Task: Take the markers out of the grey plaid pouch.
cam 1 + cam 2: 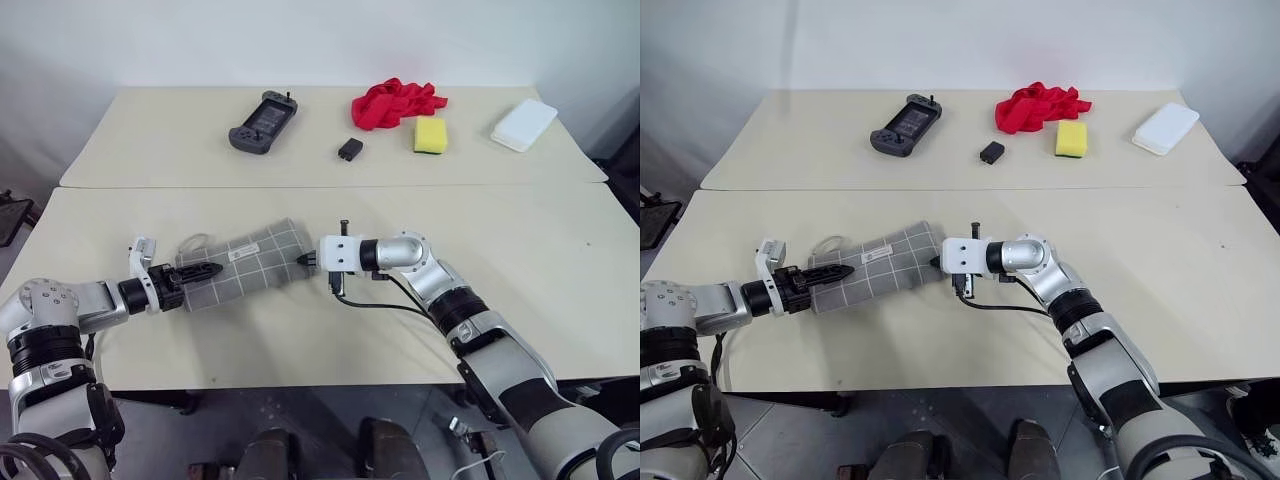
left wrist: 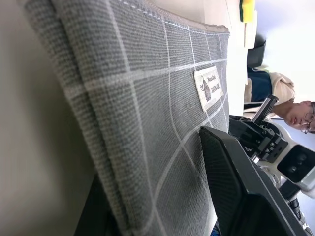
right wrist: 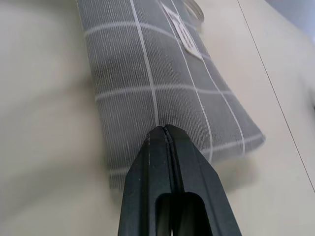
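The grey plaid pouch is held up above the near table, its white label facing up and a white cord loop at its left end. My left gripper comes in from the left and is shut on that end, with one black finger on top of the fabric and the other underneath. My right gripper points left at the pouch's right end. Its fingers are shut tight together, the tip at the fabric's edge and nothing visible between them. The markers are hidden.
On the far table sit a grey game controller, a small black block, a bright red cloth, a yellow sponge and a white box. A black cable trails from my right wrist. A person is beyond the table.
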{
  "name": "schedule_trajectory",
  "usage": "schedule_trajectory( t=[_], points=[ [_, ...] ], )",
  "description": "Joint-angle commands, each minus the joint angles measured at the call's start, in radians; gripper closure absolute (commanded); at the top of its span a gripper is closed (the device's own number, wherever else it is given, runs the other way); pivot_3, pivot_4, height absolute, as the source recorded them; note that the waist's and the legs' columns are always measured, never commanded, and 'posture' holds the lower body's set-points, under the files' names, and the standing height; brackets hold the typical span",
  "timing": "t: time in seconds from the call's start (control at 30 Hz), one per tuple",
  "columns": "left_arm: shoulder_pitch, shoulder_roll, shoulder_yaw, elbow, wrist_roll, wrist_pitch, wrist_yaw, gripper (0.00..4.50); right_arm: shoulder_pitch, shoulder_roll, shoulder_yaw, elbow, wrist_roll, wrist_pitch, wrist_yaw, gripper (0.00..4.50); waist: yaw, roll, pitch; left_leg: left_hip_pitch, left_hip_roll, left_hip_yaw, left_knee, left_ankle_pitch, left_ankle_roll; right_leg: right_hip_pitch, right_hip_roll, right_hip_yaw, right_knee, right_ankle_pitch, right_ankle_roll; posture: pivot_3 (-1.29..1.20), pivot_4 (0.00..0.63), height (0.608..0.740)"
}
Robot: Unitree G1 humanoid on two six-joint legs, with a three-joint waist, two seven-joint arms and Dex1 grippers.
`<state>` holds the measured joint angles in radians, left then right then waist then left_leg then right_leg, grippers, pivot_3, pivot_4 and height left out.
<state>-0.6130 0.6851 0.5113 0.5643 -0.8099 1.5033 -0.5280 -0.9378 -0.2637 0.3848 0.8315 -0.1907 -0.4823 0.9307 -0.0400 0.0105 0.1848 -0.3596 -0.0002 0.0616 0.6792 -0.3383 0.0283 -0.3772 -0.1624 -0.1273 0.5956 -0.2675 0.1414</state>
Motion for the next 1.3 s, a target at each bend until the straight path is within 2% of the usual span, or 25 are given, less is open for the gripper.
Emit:
schedule_trajectory(
  t=[0.03,0.3,0.5,0.53,0.6,0.67,0.7,0.8,0.9,0.97,1.07,1.27,1.3],
  points=[
    [0.03,0.033,0.009,0.007,0.034,-0.012,0.001,2.65,0.002,-0.008,0.004,0.016,-0.017,-0.008,0.006,4.5,-0.006,0.0,0.0,0.0,0.0,0.0,0.0,0.0,0.0,0.0,0.0,0.0,0.0,0.0,0.0,0.0,0.15,0.74],
    [0.027,0.04,0.052,0.029,0.029,-0.036,-0.001,2.65,0.0,-0.006,0.003,0.025,-0.023,-0.015,0.011,4.5,-0.017,0.0,0.0,0.0,0.002,0.001,-0.002,0.0,-0.001,-0.001,0.001,0.0,-0.001,-0.001,-0.001,0.0,0.15,0.74],
    [0.039,0.021,0.06,-0.037,0.004,-0.04,-0.023,4.42,-0.001,-0.02,-0.034,-0.003,0.024,-0.02,0.044,4.5,-0.017,-0.001,0.001,0.0,0.002,0.002,-0.003,0.0,-0.001,-0.002,0.001,0.001,-0.001,-0.001,-0.001,0.0,0.15,0.74],
    [0.044,0.016,0.057,-0.065,-0.006,-0.035,-0.032,4.47,0.0,-0.028,-0.045,-0.018,0.044,-0.021,0.061,4.5,-0.017,-0.001,0.001,0.0,0.002,0.002,-0.003,0.0,-0.001,-0.002,0.001,0.001,-0.001,-0.001,-0.001,0.0,0.15,0.74],
    [0.035,-0.009,0.082,-0.106,-0.036,-0.013,-0.034,4.47,0.009,-0.056,-0.081,-0.072,0.112,0.004,0.122,4.5,-0.015,-0.002,0.002,0.0,0.002,0.002,-0.003,0.0,-0.001,-0.002,0.001,0.001,-0.001,-0.001,-0.001,0.0,0.15,0.74],
    [0.041,-0.042,0.082,-0.201,-0.061,-0.037,-0.043,4.47,0.037,-0.096,-0.145,-0.182,0.248,0.079,0.226,4.5,-0.005,-0.003,0.004,-0.003,0.002,0.0,-0.002,0.0,-0.001,-0.003,0.001,0.0,-0.002,-0.001,-0.001,0.0,0.15,0.74],
    [0.033,-0.068,0.074,-0.293,-0.097,-0.059,-0.066,4.47,0.062,-0.139,-0.202,-0.271,0.353,0.183,0.286,4.5,0.002,-0.003,0.004,-0.006,0.002,-0.002,0.0,0.0,-0.001,-0.004,0.001,-0.001,-0.002,-0.001,-0.001,0.0,0.15,0.74],
    [0.064,-0.102,-0.025,-0.552,-0.093,-0.273,-0.203,4.47,0.117,-0.252,-0.319,-0.426,0.532,0.412,0.373,4.5,0.017,-0.005,0.005,-0.018,0.0,-0.004,0.003,0.0,-0.001,-0.012,-0.001,-0.002,-0.002,0.0,0.0,0.0,0.15,0.74],
    [0.031,-0.195,-0.146,-0.617,0.066,-0.657,-0.269,4.5,0.167,-0.419,-0.398,-0.422,0.597,0.596,0.457,3.91,0.038,-0.004,0.005,-0.018,-0.001,-0.004,0.002,0.0,0.0,-0.013,-0.001,-0.003,-0.004,0.0,0.0,0.0,0.15,0.74],
    [0.026,-0.239,-0.272,-0.606,0.205,-0.932,-0.353,4.5,0.155,-0.481,-0.454,-0.382,0.621,0.656,0.448,3.25,0.042,-0.004,0.005,-0.019,-0.002,0.0,0.002,0.0,0.001,-0.012,-0.001,-0.003,-0.007,0.0,0.001,0.0,0.15,0.74],
    [0.025,-0.31,-0.443,-0.436,0.428,-1.348,-0.417,4.5,0.081,-0.518,-0.492,-0.355,0.642,0.743,0.424,2.25,0.034,-0.004,0.005,-0.019,-0.004,0.008,0.002,0.0,0.001,-0.014,-0.001,-0.002,-0.009,0.001,0.002,0.0,0.15,0.74],
    [-0.027,-0.408,-0.573,-0.089,0.687,-1.912,-0.339,4.5,-0.009,-0.54,-0.475,-0.431,0.703,1.054,0.431,0.18,0.019,-0.004,0.005,-0.018,0.0,0.02,0.001,0.0,0.001,-0.018,0.002,-0.001,-0.007,0.001,0.002,0.0,0.15,0.74],
    [-0.034,-0.43,-0.574,-0.045,0.705,-1.96,-0.301,4.5,-0.021,-0.543,-0.454,-0.463,0.712,1.146,0.415,0.02,0.022,-0.004,0.005,-0.019,0.0,0.021,0.001,0.0,0.001,-0.018,0.001,-0.001,-0.007,0.001,0.002,0.0,0.15,0.74]
  ],
)
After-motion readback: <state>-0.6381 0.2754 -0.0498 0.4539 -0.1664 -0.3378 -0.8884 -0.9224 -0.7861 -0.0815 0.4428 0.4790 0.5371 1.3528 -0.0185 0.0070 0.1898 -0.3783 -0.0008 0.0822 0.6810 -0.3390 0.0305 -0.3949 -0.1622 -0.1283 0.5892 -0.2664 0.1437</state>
